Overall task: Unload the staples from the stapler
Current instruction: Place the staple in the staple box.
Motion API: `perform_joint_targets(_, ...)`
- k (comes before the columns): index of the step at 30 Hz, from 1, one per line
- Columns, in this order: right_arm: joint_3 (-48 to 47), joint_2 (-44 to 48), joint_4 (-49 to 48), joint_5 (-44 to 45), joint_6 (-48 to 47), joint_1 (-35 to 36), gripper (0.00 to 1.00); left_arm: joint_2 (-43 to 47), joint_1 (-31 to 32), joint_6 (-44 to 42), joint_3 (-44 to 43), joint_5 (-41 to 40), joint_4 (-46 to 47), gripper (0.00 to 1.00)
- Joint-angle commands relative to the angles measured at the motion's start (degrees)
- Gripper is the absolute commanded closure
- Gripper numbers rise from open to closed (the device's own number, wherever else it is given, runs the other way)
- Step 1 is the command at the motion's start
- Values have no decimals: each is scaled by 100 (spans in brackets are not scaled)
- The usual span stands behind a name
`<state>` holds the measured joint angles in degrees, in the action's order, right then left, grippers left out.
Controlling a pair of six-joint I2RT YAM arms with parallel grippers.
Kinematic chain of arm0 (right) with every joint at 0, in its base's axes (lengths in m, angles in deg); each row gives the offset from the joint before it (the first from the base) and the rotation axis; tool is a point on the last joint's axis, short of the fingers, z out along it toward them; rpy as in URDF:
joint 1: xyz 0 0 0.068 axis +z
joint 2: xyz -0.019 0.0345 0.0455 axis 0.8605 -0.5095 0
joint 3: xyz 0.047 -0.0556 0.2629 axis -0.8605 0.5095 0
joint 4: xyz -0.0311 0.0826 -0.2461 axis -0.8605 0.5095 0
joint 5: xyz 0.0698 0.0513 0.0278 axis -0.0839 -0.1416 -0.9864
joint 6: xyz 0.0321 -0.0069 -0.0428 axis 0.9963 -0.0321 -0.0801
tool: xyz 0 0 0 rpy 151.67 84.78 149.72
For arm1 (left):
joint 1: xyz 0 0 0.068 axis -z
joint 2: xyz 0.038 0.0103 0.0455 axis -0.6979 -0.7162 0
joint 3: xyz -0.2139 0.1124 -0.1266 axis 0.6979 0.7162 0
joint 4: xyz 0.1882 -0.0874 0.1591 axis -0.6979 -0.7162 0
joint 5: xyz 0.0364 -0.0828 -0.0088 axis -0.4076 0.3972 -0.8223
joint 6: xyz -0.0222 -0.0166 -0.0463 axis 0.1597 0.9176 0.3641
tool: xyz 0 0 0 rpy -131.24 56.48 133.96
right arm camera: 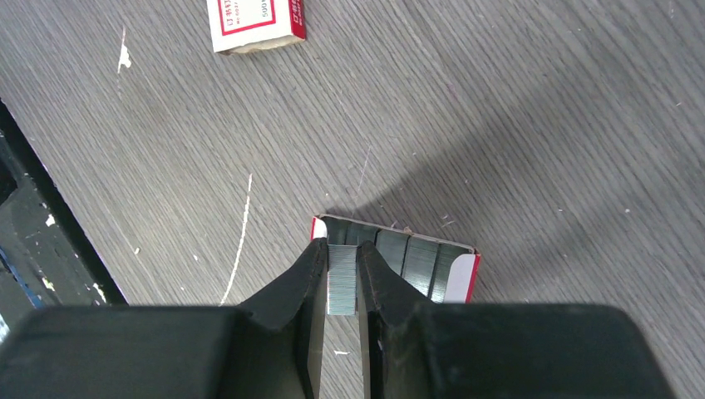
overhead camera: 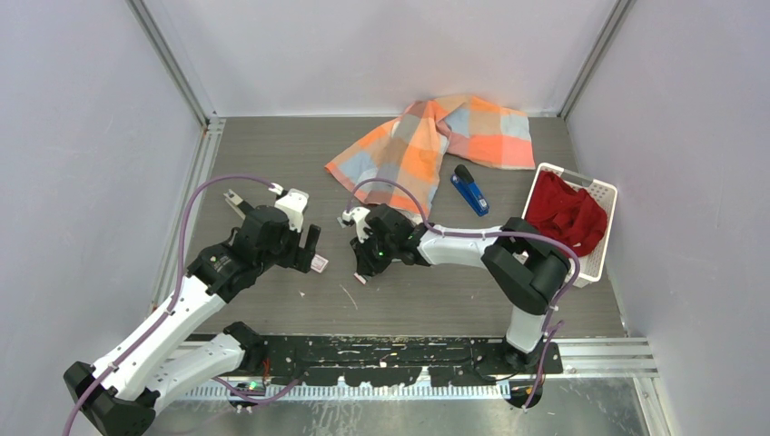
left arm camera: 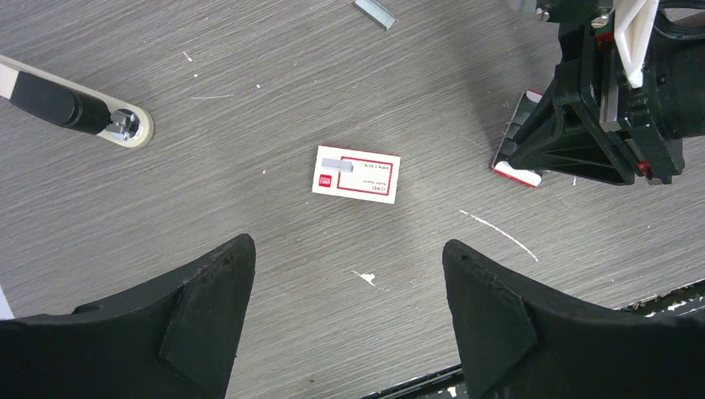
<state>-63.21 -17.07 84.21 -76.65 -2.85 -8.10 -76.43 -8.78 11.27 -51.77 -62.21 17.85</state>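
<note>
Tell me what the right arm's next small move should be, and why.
Probably open the right fingers slightly and let go: they pinch a staple strip that seems to lie in the open tray beside other strips, so it looks delivered.

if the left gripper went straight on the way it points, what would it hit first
Likely the white-and-red packet, lying centred ahead of the left gripper and its open jaws; if it misses, the table. Depth is unclear.
</note>
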Motion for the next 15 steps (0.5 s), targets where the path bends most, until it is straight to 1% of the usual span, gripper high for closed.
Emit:
perform_joint_targets(1, -103, 2, -219, -62, 27, 19, 84, 21, -34, -96, -116, 41, 271, 17)
perform_joint_targets(10, -116, -15, -225, -84, 39, 24, 81, 8, -43, -95, -119, 48, 271, 17)
perform_joint_targets(15, -123, -29, -205, -60, 24, 24, 76, 12, -42, -95, -125, 56, 271, 17)
